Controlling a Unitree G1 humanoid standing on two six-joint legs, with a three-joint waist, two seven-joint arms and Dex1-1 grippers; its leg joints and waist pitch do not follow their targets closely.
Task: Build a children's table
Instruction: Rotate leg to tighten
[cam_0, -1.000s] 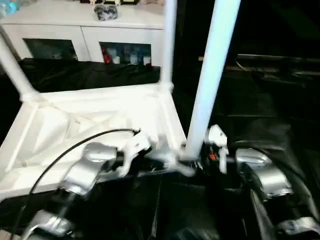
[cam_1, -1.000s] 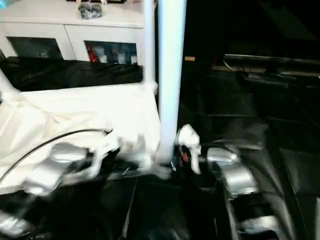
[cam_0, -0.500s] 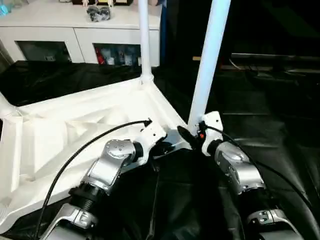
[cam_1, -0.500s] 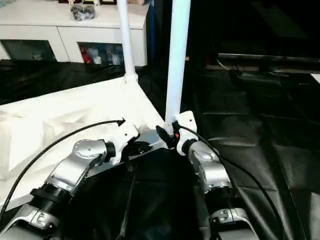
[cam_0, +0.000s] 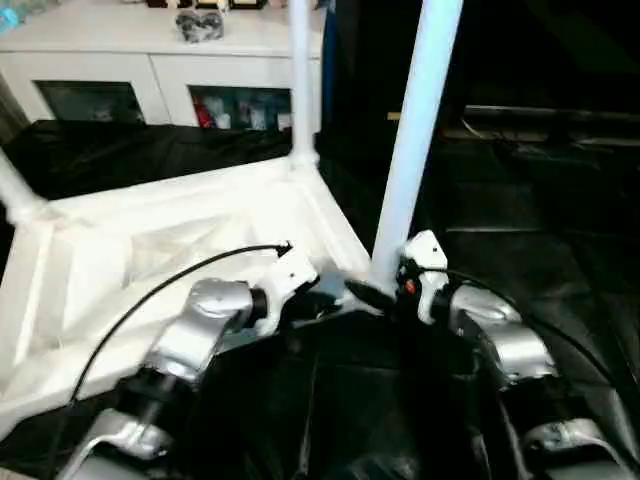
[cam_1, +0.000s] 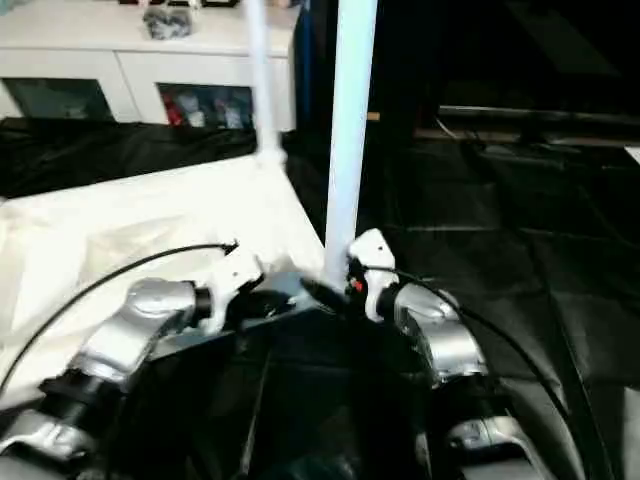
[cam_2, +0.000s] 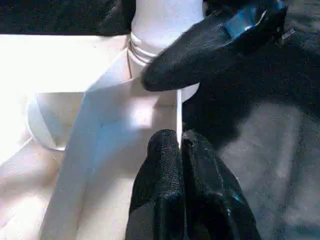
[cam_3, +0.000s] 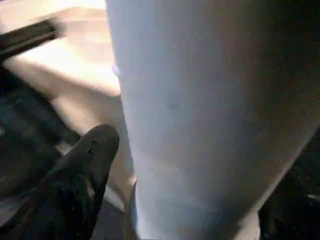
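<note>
The children's table lies upside down on the black cover, its ribbed white top (cam_0: 150, 250) to my left. Three white legs stand upright in its corner sockets: a far one (cam_0: 300, 80), one at the left (cam_0: 15, 195), and the near right leg (cam_0: 410, 150). My left gripper (cam_2: 181, 142) is shut on the thin near rim of the top (cam_2: 125, 115), right beside that leg's socket. My right gripper (cam_0: 375, 292) straddles the base of the near right leg (cam_3: 200, 125). One finger (cam_3: 85, 170) stands a little off the leg, so the jaws are open.
A white cabinet with glass doors (cam_0: 150, 70) stands behind, with small objects on top (cam_0: 200, 25). The black-covered table (cam_0: 520, 210) stretches to the right and front. A black cable (cam_0: 150, 290) arcs over my left forearm.
The table has shifted and turned. Both grippers stay at the table's near right corner, the left one still clamped on the rim, the right one at the leg's base.
</note>
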